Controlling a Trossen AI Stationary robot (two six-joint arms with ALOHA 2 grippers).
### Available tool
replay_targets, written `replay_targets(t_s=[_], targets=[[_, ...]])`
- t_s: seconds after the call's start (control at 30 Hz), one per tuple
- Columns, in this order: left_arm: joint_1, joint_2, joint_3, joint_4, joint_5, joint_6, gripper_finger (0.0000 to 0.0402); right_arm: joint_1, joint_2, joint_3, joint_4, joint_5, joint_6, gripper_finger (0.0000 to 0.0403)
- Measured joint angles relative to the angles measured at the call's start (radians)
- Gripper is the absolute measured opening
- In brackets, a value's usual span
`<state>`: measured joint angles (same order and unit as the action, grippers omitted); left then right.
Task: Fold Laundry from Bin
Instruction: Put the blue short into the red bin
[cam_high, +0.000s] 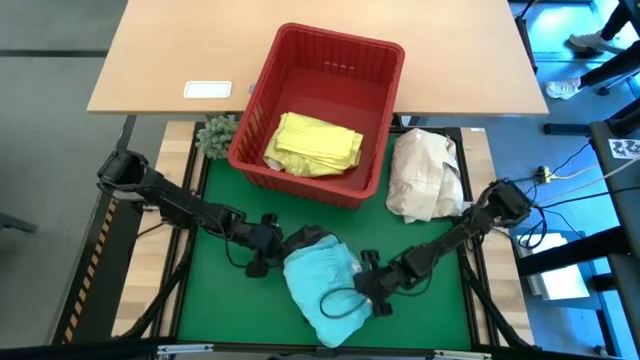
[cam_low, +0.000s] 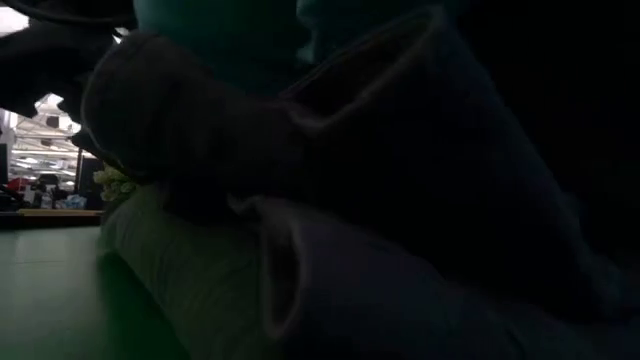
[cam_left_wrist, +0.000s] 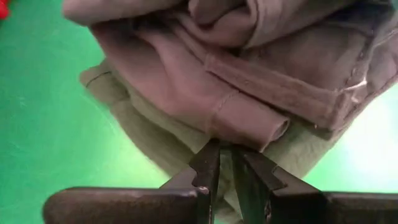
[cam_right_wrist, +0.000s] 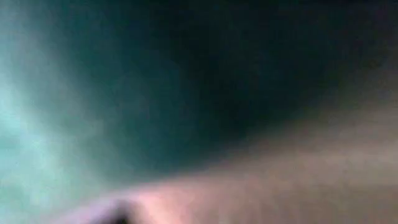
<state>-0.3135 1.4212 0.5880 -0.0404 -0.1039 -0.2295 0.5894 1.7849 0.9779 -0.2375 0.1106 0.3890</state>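
Two dark jointed arms, black cables

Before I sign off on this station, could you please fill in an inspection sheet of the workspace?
Surface: green mat, partly covered.
Job's things: red bin holding yellow cloth; turquoise garment over grey garment on the mat.
Clutter: cream bundle right of the bin; spiky green ball at its left.
Grippers: left gripper pinching the garment pile's edge; right gripper shut, against the turquoise garment.
Cables: black cable looped over the turquoise garment.
Surroundings: wooden table behind, white card on it.
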Motion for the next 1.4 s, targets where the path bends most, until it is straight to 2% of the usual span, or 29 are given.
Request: replay_targets(t_s=[0.27,0.4,0.57,0.73,0.83,0.97,1.1,1.23,1.4], targets=[[-0.083,0.000,0.000,0.055,-0.009,-0.104,0.0040,-0.127,-0.010,0.002,-0.169,-0.025,-0.095,0.0001],[-0.112,0.000,0.000,0.052,-0.023,-0.109,0.0040,-0.174,-0.014,0.002,-0.191,-0.056,-0.130,0.0001],[-0.113,-0.038,0.000,-0.110,-0.141,-0.112,0.0040,-0.177,-0.056,0.000,-0.225,-0.086,-0.155,0.0001],[-0.110,-0.146,0.020,-0.294,-0.306,-0.104,0.0040,-0.155,-0.145,0.000,-0.316,-0.032,-0.120,0.0001],[-0.116,-0.226,0.066,-0.350,-0.332,-0.072,0.0040,-0.151,-0.207,0.000,-0.326,0.014,-0.102,0.0001],[-0.163,-0.286,0.144,-0.301,-0.299,0.025,0.0040,-0.145,-0.250,0.001,-0.324,0.061,-0.093,0.0001],[-0.237,-0.271,0.211,-0.191,-0.287,0.176,0.0040,-0.145,-0.260,0.001,-0.319,0.113,-0.079,0.0001],[-0.293,-0.193,0.251,-0.047,-0.284,0.306,0.0040,-0.145,-0.259,0.000,-0.282,0.162,-0.079,0.0001],[-0.334,-0.044,0.325,-0.012,-0.277,0.383,0.0040,-0.145,-0.259,0.000,-0.185,0.167,-0.080,0.0001]])
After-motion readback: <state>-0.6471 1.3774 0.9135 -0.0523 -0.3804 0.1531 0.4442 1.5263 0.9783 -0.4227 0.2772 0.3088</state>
